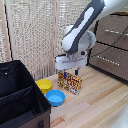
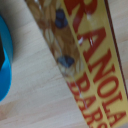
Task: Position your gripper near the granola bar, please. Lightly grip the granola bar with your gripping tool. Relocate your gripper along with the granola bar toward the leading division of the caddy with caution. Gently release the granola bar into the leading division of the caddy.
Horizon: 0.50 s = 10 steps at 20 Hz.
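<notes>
A: At the exterior view's left, the caddy (image 1: pixel 20 95) is the biggest thing, black, cut off by the frame edge and bottom. One divider (image 1: pixel 15 95) visible, two compartments; which one is the leading division I can't tell.

B: Cabinet?

A: Brown wooden drawer cabinet (image 1: pixel 112 45) at the exterior view's right, cropped. Slatted blind (image 1: pixel 35 35) behind everything. White arm (image 1: pixel 82 32) comes down from the top right.

B: End effector?

A: The end effector (image 1: pixel 69 74) sits right over the granola bar (image 1: pixel 69 82), at its top edge. Fingers are separate and wide open, not clamped on the box.

B: Box pose?

A: Standing on its long edge on the wooden counter (image 1: pixel 100 105), printed front facing the camera, long axis running along the counter, slightly angled. Near the bowls, well apart from the caddy.

B: Bowls?

A: Yellow bowl (image 1: pixel 44 85) and blue bowl (image 1: pixel 55 97), both between caddy and box.

B: Wrist view add anything?

A: Close, blurred. Granola bar (image 2: pixel 80 60) fills it diagonally, lettering "RANOLA BARS" readable, both ends cropped. Blue bowl (image 2: pixel 5 60) rim at one edge. No fingers or caddy visible there.
</notes>
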Tool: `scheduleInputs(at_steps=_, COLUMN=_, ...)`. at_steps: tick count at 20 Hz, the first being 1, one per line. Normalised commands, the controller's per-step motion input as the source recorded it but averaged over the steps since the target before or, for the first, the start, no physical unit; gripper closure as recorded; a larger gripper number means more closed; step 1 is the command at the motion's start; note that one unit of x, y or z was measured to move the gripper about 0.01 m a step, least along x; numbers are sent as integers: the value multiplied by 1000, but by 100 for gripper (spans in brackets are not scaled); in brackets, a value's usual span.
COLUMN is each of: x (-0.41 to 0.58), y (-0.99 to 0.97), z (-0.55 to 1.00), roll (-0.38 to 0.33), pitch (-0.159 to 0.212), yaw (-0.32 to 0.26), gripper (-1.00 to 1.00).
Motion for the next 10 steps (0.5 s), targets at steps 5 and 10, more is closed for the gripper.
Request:
scheduleInputs(at_steps=5, x=200, y=0, z=-286, roll=-93, pitch=-25, yaw=197, gripper=-100)
scheduleInputs(at_steps=10, x=33, y=0, z=-145, roll=-45, pitch=-2, yaw=178, gripper=100)
